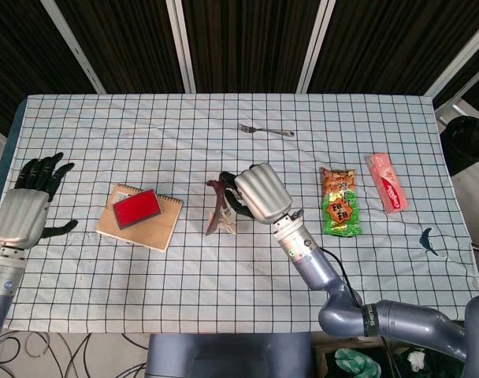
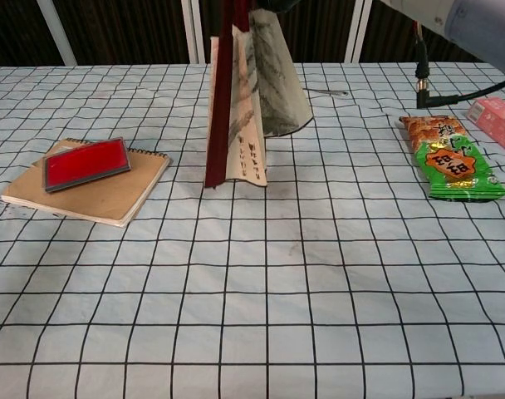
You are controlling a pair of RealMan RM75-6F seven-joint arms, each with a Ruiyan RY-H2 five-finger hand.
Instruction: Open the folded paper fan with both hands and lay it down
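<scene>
The paper fan (image 1: 220, 211) has dark red guard sticks and cream leaves with black writing. My right hand (image 1: 261, 193) grips it near the pivot, above the middle of the table. In the chest view the fan (image 2: 246, 108) hangs upright and partly spread, its paper end just above or on the cloth. That view cuts the hand off at its top edge, and only the right forearm (image 2: 473, 21) shows. My left hand (image 1: 27, 211) hovers over the table's left edge with its fingers spread, holding nothing, far from the fan.
A brown notebook (image 1: 139, 217) with a red case (image 1: 136, 208) on it lies left of the fan. A fork (image 1: 265, 129) lies at the back. A green snack bag (image 1: 339, 201) and a pink box (image 1: 386, 183) lie to the right.
</scene>
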